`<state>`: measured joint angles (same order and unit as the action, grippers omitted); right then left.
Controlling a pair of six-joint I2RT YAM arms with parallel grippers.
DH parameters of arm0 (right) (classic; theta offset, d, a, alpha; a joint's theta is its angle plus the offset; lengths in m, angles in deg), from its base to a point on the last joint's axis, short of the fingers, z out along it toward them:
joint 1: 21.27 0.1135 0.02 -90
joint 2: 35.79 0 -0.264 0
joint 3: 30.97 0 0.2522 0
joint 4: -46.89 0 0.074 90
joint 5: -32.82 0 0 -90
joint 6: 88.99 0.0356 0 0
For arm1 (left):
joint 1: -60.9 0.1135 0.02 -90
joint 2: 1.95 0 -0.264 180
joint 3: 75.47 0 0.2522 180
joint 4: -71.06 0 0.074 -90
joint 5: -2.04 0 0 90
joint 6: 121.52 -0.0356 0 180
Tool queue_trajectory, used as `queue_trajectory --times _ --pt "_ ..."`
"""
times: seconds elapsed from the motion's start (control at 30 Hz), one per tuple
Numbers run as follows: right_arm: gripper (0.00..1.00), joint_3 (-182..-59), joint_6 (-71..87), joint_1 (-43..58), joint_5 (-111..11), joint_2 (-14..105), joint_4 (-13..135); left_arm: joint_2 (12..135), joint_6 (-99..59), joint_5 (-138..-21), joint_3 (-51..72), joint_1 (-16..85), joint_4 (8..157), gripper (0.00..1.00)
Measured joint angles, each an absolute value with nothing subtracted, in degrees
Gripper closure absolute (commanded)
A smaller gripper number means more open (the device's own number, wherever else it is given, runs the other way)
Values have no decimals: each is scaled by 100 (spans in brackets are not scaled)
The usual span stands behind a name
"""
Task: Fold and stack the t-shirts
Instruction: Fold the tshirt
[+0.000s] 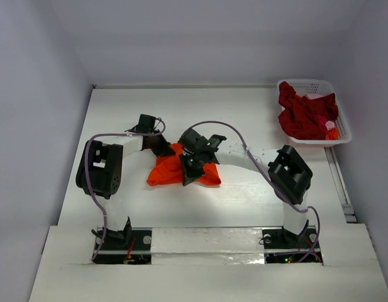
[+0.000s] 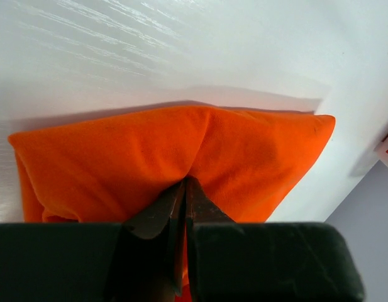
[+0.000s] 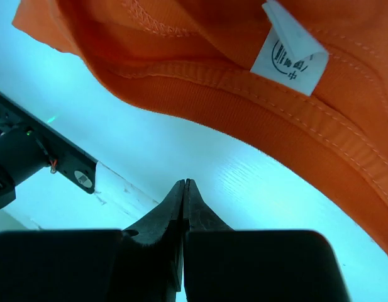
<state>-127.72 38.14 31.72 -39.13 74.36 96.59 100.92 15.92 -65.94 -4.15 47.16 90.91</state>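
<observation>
From above, the bright orange cloth t-shirt (image 1: 171,171) lies crumpled near the middle of the white bench (image 1: 244,113), between the two arms. The left gripper (image 1: 160,146) is at its far left edge and the right gripper (image 1: 192,165) sits over its middle. The dark red cloth t-shirt (image 1: 302,113) is heaped in the white plastic lattice basket (image 1: 307,82) at the far right corner, well apart and not yet brought out.

In the left wrist view, the left gripper (image 2: 185,184) has its fingers (image 2: 159,211) clenched on a pinch of the orange shirt. The cloth puckers into the tips and spreads away in a bunched, doubled mass.

In the right wrist view, the right gripper (image 3: 183,184) has its fingers (image 3: 159,214) pressed together on nothing. The ribbed orange neckband (image 3: 256,119) and small white neck label (image 3: 289,53) lie beyond the tips, not touching them.

The main risk is that only one side is held. A pull by the left arm alone would likely drag the shirt as a lump instead of spreading it. The pinch may also hold more than one layer, so lifting might not open the shirt. The right fingers would only shove the neckband if they advanced while shut. The arms also work close together, so they could bump.
</observation>
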Motion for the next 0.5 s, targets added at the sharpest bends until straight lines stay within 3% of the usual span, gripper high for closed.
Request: queue_trajectory --times 0.5 --pt "100 -15222 3517 2934 -4084 8481 10199 10064 1483 -6616 -435 4714 9137 100"
